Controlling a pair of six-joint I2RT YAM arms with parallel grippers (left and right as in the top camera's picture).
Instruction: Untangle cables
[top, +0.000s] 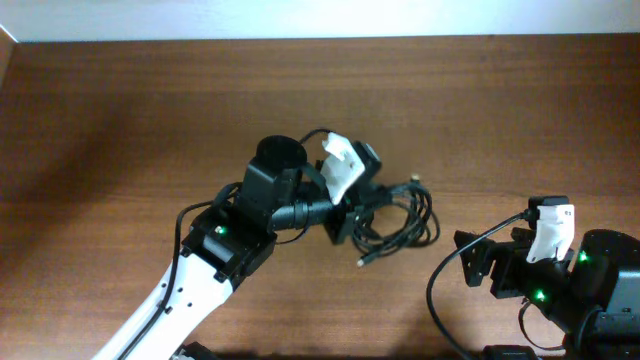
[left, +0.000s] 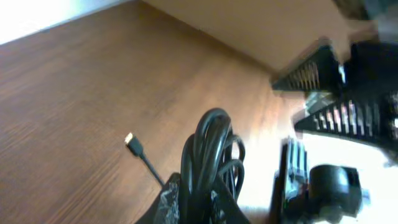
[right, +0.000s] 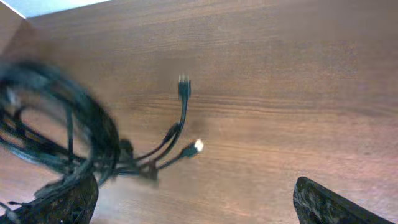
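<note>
A tangled bundle of black cables hangs in the air over the table's middle, with loose plug ends sticking out toward the front and the back. My left gripper is shut on the bundle's left side; in the left wrist view several cable loops rise from between its fingers, and one plug hangs above the wood. My right gripper is open and empty, to the right of the bundle and apart from it. In the right wrist view its fingertips frame bare wood, with the cables and plugs beyond.
The wooden table extends to a pale wall along the far edge. The right arm's base and its own wiring sit at the front right corner.
</note>
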